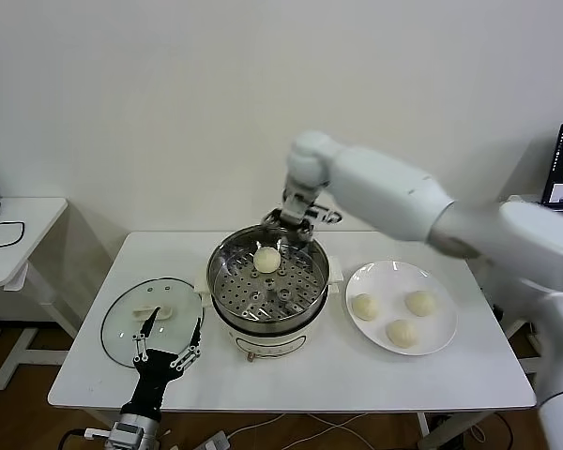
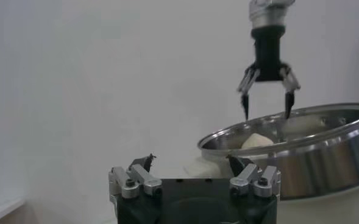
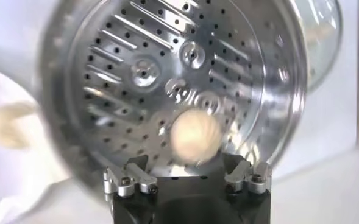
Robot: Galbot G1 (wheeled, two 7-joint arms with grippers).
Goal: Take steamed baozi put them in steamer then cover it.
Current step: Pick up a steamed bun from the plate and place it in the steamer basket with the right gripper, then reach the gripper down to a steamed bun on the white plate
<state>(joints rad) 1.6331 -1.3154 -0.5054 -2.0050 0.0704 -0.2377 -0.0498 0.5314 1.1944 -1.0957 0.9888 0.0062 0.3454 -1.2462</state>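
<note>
Head view first: my right gripper [image 1: 298, 221] hangs just above the far rim of the steamer [image 1: 268, 302], its fingers spread and empty, because one baozi [image 1: 266, 259] already lies on the perforated tray below it, near the far side. That spot leaves the rest of the tray free for the others. Three more baozi [image 1: 364, 307] wait on the white plate [image 1: 432, 339] just beside the steamer on my right, close for short reaches. The cover [image 1: 150, 319] lies flat on the bench [image 1: 357, 375] to my left, out of the loading path, and my left gripper [image 1: 168, 343] is parked wide open at its near edge, ready, I judge, for the covering step.

Left wrist view: my own fingers stand apart with nothing between them; farther off, the right gripper [image 2: 267, 85] hovers open over the steamer rim [image 2: 289, 143].

Right wrist view: I look straight down into the tray [image 3: 167, 73]; the released baozi [image 3: 195, 135] rests on the holes, clear of my spread fingers.
</note>
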